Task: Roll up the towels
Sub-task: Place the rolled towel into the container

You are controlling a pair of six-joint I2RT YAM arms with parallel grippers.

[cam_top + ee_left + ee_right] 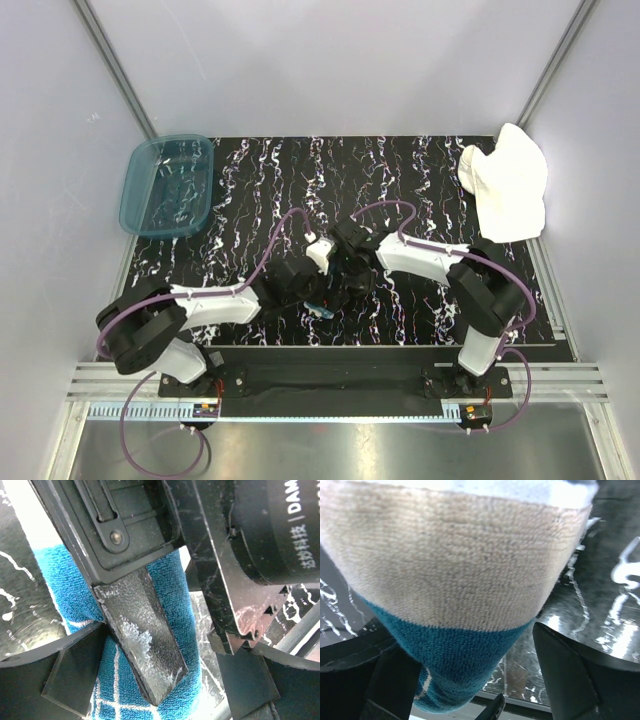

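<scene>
The small cream-tan towel with the teal-blue pattern [322,309] lies rolled on the table at the near centre, mostly hidden under both wrists. My left gripper [160,680] is open and straddles the roll [172,595], with bare table showing between the cloth and its right finger. One textured finger [145,635] of the right gripper rests across the roll. My right gripper [470,680] is open around the roll's end [455,570], its right finger close to the cloth. The white towel [505,195] lies crumpled at the far right corner.
A translucent teal tub [168,185] stands at the far left of the black marbled table [400,180]. Both arms [420,258] converge on the near centre. White walls close in the sides and back.
</scene>
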